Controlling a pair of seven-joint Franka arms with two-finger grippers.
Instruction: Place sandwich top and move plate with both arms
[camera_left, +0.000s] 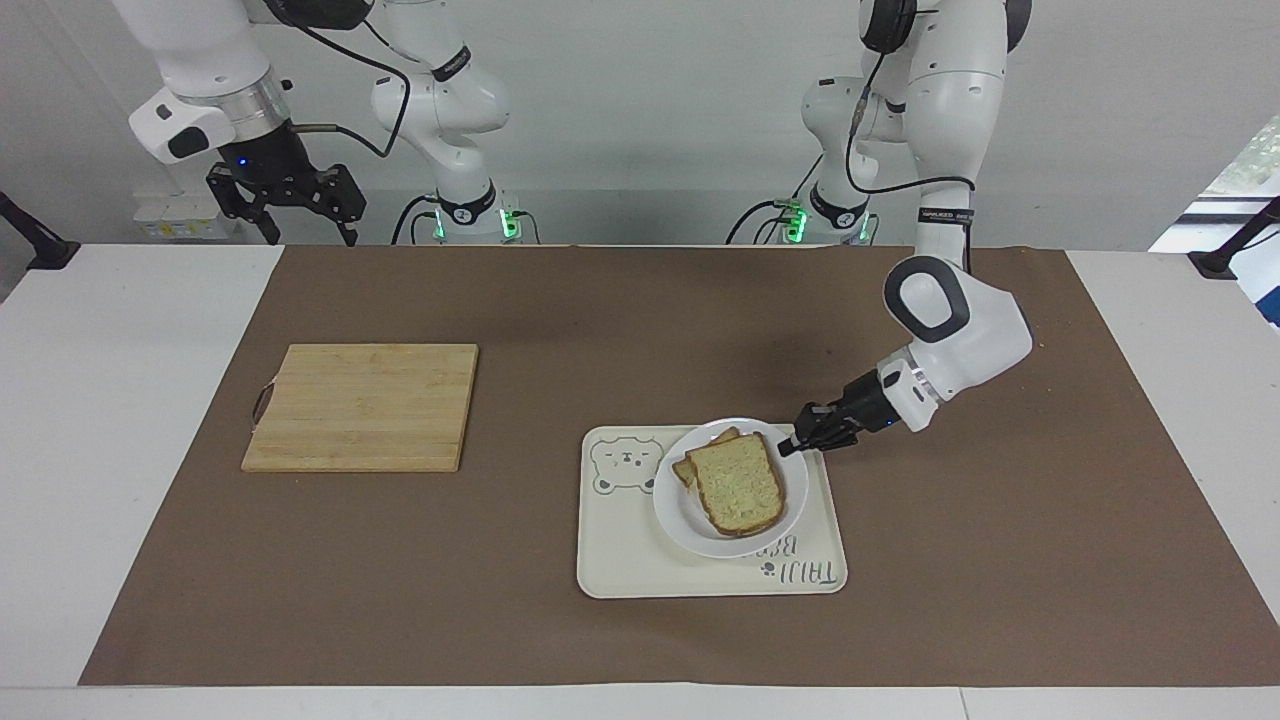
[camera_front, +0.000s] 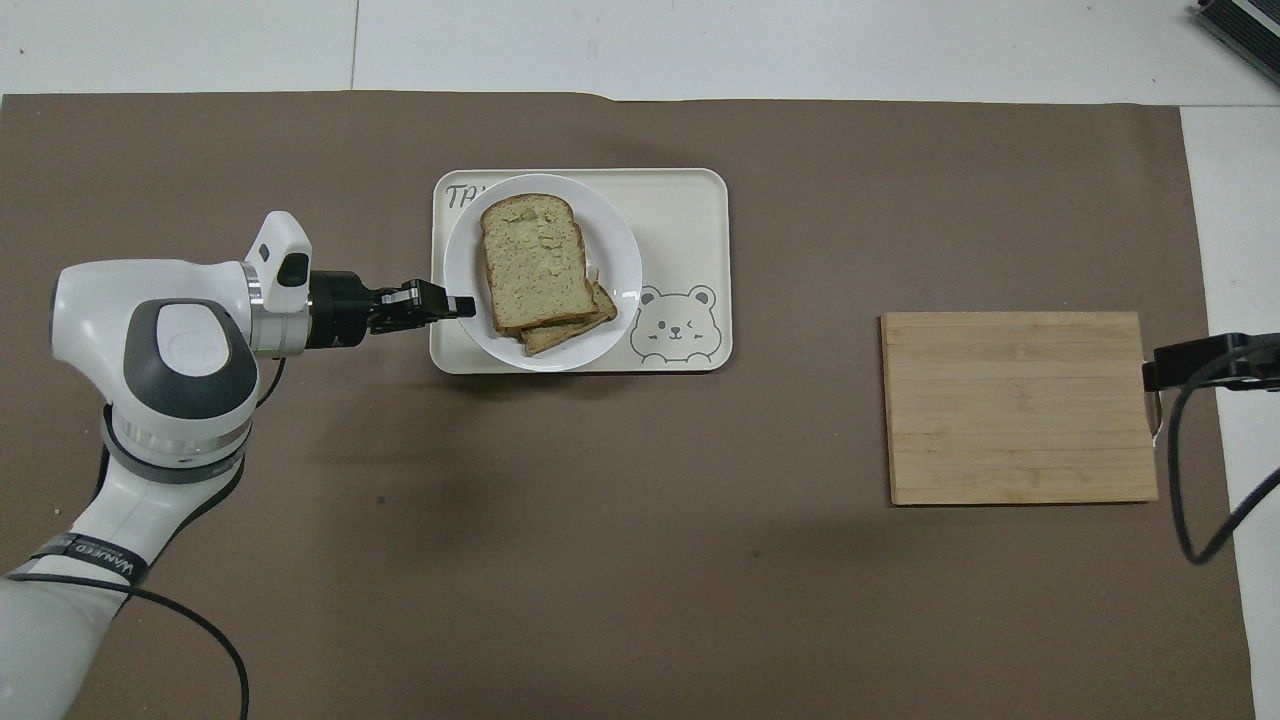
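The white plate (camera_left: 675, 512) is over the cream bear tray (camera_left: 630, 550), toward the left arm's end of it; I cannot tell whether it rests on the tray. The sandwich top (camera_left: 735, 483), a pale speckled bread slice, lies on another slice (camera_left: 688, 468) on the plate. My left gripper (camera_left: 790, 445) is shut on the plate's rim. In the overhead view the left gripper (camera_front: 462, 305) pinches the plate (camera_front: 617, 265) beside the sandwich top (camera_front: 532, 260). My right gripper (camera_left: 283, 208) waits open, raised above the table's corner at the right arm's end.
A wooden cutting board (camera_left: 362, 405) lies on the brown mat toward the right arm's end, also in the overhead view (camera_front: 1020, 405). The tray (camera_front: 690, 220) shows its bear drawing beside the plate. The right gripper's tip (camera_front: 1195, 362) shows at the board's edge.
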